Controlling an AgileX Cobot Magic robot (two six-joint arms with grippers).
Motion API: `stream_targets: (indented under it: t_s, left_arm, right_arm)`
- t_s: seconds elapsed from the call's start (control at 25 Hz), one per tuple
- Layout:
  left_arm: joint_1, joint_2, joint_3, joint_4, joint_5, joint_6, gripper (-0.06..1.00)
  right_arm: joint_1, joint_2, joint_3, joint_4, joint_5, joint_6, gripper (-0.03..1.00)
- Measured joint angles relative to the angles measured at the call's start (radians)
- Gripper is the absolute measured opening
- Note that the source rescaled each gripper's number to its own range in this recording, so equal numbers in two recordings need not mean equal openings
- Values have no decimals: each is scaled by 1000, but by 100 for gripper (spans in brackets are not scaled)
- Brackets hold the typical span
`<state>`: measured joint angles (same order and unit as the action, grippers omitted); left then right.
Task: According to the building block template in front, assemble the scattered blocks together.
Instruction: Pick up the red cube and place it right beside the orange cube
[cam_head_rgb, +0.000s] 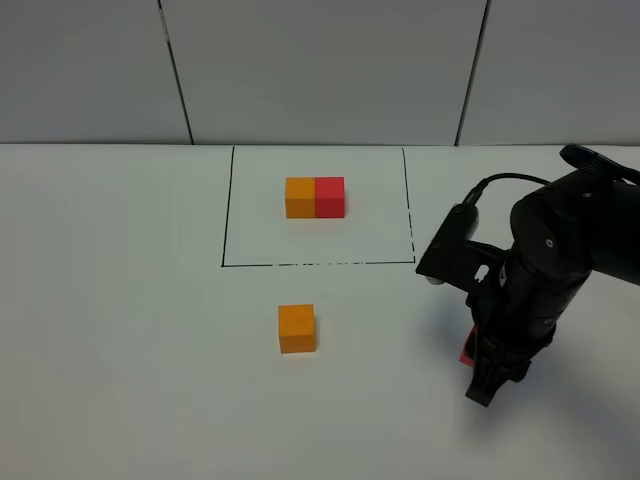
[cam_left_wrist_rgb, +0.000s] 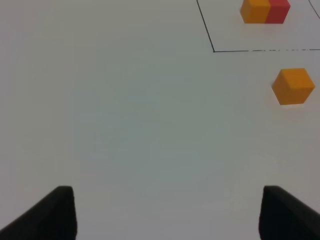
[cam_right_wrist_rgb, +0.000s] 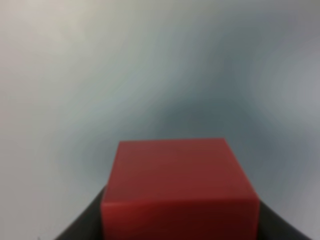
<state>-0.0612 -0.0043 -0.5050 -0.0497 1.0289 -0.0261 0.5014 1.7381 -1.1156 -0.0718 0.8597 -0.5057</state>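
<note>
**Operator:** What did you record for the grippers?

**Inspector:** Your right gripper stood toward the right edge of the table. Its fingers were closed against two opposite sides of the red cube. That cube was clear of the surface. Your left gripper was spread wide and held nothing.

**Operator:** And the other pieces?

**Inspector:** The template lay toward the middle of the far edge. Its joined pair sat inside the black frame, orange on the left and red on the right. The loose orange cube sat flat just outside the frame's near line, well apart from the red cube.
</note>
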Motion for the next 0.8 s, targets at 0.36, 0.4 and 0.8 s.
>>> stream_targets:
  t_s: [0.36, 0.4, 0.8]
  left_arm:
    - [0, 0, 0, 0, 0, 0, 84]
    - [0, 0, 0, 0, 0, 0, 84]
    - [0, 0, 0, 0, 0, 0, 84]
  right_arm:
    - [14, 54, -61, 24, 73, -56, 0]
    - [14, 61, -63, 24, 71, -59, 0]
    - [16, 76, -71, 24, 9, -136, 0]
